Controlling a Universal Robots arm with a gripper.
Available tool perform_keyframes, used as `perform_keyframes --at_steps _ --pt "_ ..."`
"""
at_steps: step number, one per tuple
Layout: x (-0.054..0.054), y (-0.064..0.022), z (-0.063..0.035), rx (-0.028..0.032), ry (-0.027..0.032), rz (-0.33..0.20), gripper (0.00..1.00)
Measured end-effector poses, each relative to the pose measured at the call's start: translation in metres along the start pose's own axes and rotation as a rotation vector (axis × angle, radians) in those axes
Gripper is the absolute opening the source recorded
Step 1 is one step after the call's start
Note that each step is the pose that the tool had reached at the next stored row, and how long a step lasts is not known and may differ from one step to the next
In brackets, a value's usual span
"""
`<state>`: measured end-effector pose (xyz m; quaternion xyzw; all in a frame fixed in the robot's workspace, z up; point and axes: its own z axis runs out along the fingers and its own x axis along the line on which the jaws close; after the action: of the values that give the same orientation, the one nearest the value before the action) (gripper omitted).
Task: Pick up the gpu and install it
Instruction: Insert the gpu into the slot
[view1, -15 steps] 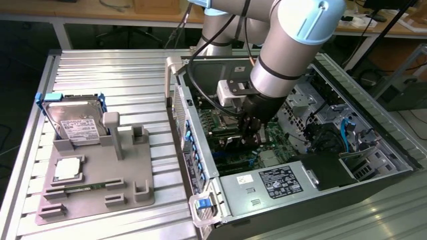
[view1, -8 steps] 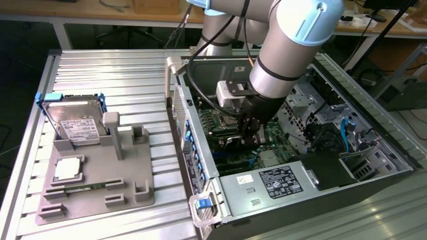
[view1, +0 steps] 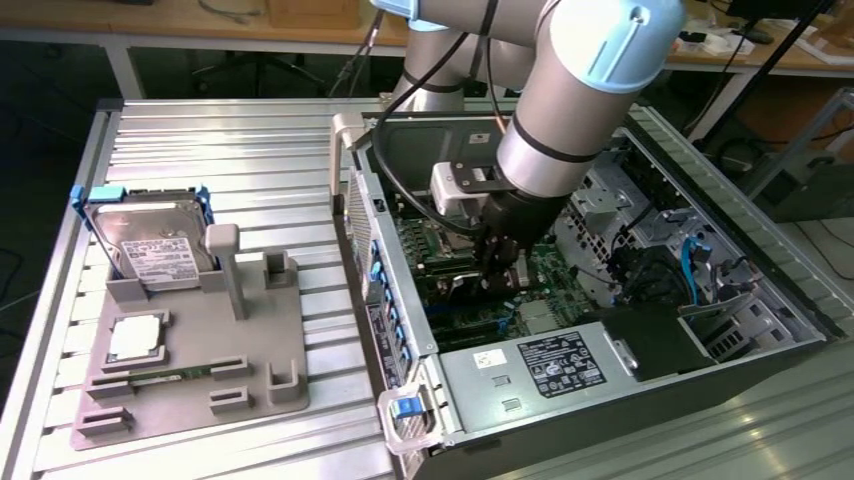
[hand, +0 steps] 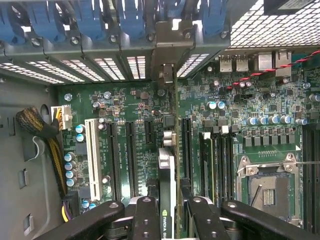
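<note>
Jaws partly closed, I grip the gpu (hand: 167, 192) edge-on, a thin silver-edged card with a green logo, just above the motherboard (hand: 125, 107) slots inside the open computer case (view1: 667, 405). On the exterior view's left, a grey holder (view1: 254, 390) carries a hard drive (view1: 158, 255).

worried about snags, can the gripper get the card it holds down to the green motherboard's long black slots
Probably yes: the gripper, shut on the thin edge-on gpu, hangs over the green motherboard; the braided cable bundle lies well aside.
</note>
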<state>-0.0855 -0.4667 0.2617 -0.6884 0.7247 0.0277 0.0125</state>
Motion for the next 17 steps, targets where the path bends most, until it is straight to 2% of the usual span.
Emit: perform_keyframes --at_steps 6,17 --pt "-0.0003 0.0002 -0.0056 0.0007 -0.0003 0.000 0.27" --pt "0.0001 0.0002 -0.0059 0.0012 -0.0002 0.008 0.27"
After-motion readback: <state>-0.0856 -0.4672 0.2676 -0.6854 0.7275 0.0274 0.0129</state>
